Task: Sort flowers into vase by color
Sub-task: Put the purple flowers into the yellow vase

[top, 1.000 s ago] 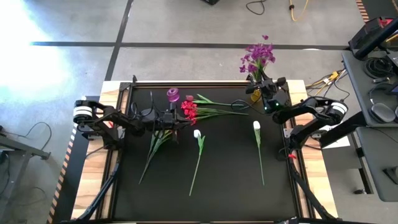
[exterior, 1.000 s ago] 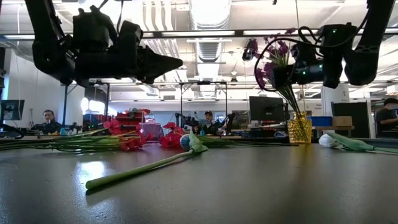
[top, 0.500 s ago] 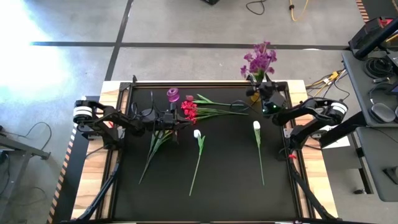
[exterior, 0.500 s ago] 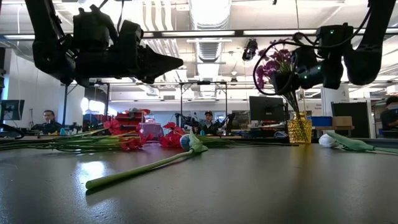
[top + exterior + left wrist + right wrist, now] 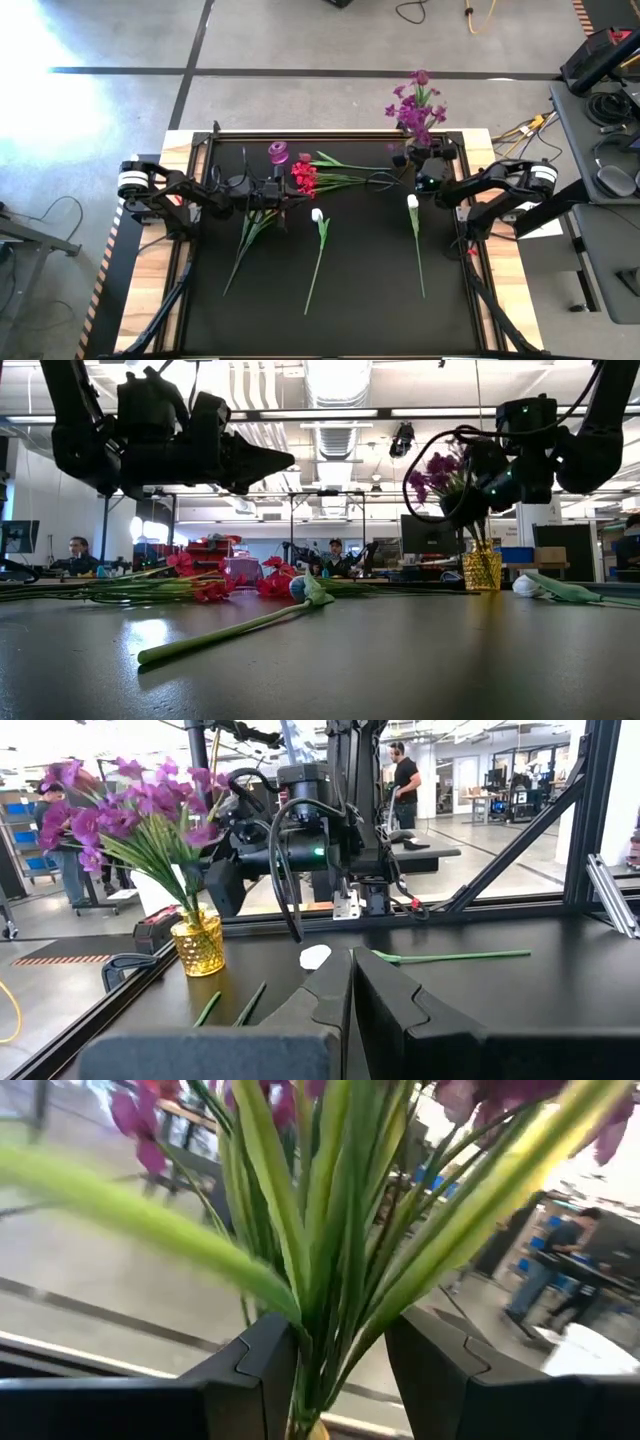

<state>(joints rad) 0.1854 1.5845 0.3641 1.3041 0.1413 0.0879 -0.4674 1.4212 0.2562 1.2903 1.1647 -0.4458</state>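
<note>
Filling the lower middle of the high view, the black table top (image 5: 330, 300) in its black metal frame carries both dark arms and the loose flowers. The left gripper (image 5: 287, 190) sits left of centre in that view, over the leafy green stems (image 5: 250, 235) that fan down toward the lower left; in the left wrist view its two dark fingers (image 5: 385, 995) stand pressed together with only a hairline seam between them and nothing held. The right gripper (image 5: 412, 158) is at the upper right of the high view, at the bunch of purple clustered flowers (image 5: 417, 100). In the right wrist view its fingers (image 5: 265, 1365) are spread a moderate way, and the bunch's green stems (image 5: 320, 1270) pass through the gap between them, close to both inner faces; whether they press the stems cannot be told. The bunch stands in a small textured gold glass vase (image 5: 482, 568), seen at the right of the low view and at the left of the left wrist view. Red clustered blooms (image 5: 304, 178) lie just right of the left gripper, their green stalks running right. A small purple-pink vase (image 5: 277, 152) stands just above them. Two white tulip-like buds on long stems lie lower: one at centre (image 5: 317, 215), one to the right (image 5: 412, 202).
</note>
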